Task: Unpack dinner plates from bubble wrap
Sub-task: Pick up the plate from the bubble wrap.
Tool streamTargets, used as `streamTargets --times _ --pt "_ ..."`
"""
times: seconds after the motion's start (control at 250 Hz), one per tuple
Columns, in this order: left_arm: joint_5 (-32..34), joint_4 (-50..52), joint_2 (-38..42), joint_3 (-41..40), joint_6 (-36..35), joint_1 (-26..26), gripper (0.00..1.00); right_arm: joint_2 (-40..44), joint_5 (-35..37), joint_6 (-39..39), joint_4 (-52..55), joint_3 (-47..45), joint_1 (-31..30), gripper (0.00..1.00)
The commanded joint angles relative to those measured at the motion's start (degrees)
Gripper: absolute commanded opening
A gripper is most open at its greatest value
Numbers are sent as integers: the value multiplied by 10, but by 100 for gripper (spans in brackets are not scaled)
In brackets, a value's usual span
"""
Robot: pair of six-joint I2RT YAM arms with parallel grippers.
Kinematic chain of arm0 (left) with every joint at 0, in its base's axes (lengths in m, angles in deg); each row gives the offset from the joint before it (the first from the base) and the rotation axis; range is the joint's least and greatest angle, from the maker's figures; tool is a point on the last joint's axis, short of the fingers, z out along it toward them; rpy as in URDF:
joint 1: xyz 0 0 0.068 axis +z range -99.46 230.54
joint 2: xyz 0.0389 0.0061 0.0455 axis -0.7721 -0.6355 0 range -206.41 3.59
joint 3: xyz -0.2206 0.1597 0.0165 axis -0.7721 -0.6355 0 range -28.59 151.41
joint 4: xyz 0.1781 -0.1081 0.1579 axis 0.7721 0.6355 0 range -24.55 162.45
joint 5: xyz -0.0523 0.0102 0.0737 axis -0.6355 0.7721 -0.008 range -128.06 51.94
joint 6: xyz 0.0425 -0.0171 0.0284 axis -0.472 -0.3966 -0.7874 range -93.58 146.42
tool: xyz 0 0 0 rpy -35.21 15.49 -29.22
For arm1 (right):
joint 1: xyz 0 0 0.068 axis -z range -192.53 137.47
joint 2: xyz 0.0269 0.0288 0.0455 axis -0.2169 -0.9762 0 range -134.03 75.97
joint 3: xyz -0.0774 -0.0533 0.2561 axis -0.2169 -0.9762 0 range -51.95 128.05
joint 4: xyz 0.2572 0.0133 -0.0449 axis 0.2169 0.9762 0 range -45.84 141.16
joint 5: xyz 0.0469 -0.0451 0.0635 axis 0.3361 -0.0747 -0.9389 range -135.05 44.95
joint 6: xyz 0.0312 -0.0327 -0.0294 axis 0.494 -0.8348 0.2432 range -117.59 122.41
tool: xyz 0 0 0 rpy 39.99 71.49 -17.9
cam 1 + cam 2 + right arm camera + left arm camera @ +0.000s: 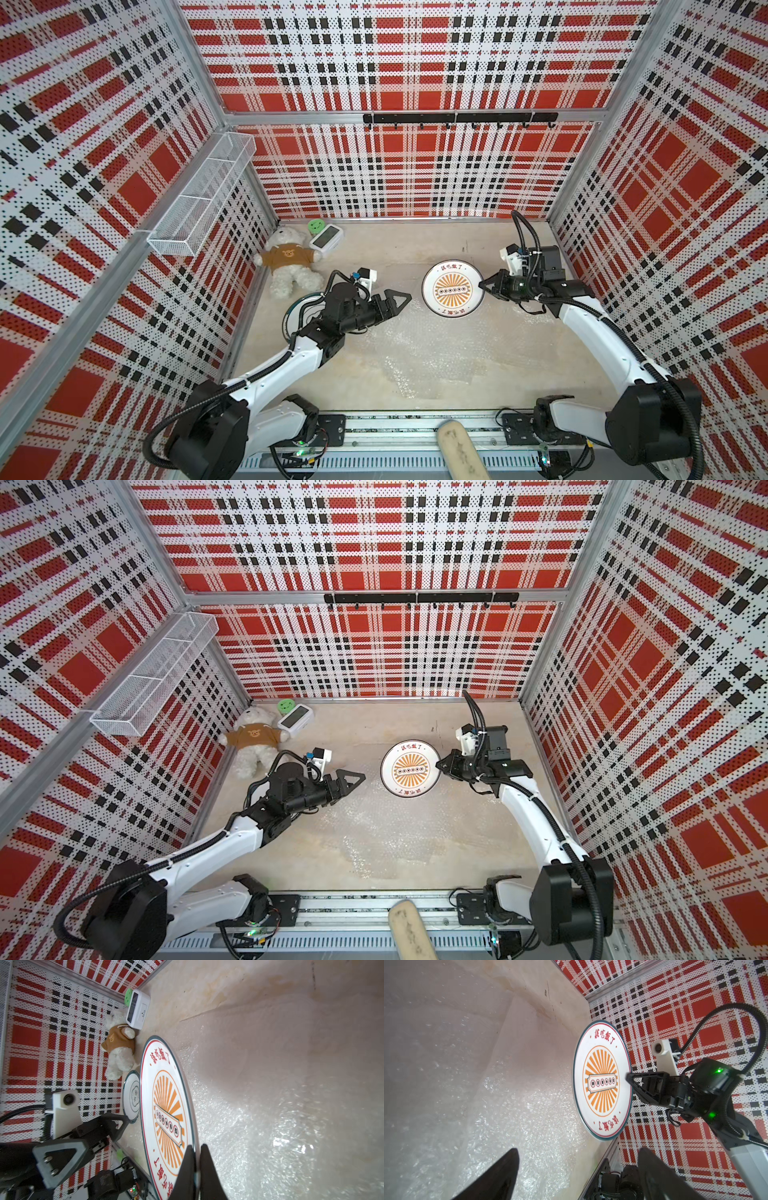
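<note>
We see left arm [270, 370] lower left, right arm [590, 328] lower right: white shells, black joints, black corrugated cables [525, 232]. Fingers [62, 1145] of left gripper [400, 302]: dark triangular frames w/ 2 screws. White cam mounts [64, 1109], green LEDs [718, 1070].

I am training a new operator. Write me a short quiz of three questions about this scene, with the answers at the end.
1. True or false: the right tool is shut on the rim of the sunburst plate.
2. What lies next to the teddy bear? A) a second plate B) a cup C) a spoon
3. Fill the gap: the left tool hangs open over the ____.

Key: 1 true. 2 A. 3 bubble wrap.
</note>
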Motion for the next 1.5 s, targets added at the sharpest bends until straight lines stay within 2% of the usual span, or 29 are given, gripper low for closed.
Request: streamTargets --times 0.0,0.152,0.324,0.528,1.148,1.232,1.336,1.497 --pt "-16 -24 -32 20 35 -4 82 0 -59 28 -67 -1 -12 0" --pt "-19 -35 -69 45 34 -18 70 -7 -70 35 -83 -9 -33 0" --pt "-21 -60 -93 51 45 -25 60 -19 -73 42 -100 -17 -49 0" --pt "-20 -59 -97 54 49 -24 39 -23 -71 48 -109 -21 -53 0" --pt "10 -26 -89 45 65 -24 9 -35 -39 37 -93 -6 -71 0" --pt "12 -26 -88 43 72 -25 0 -38 -40 38 -99 -6 -77 0" --pt "12 -39 -83 42 85 -25 0 -41 -39 39 -108 -7 -82 0" --pt "56 -2 -29 29 93 -26 0 -41 -24 39 -126 5 -83 35"
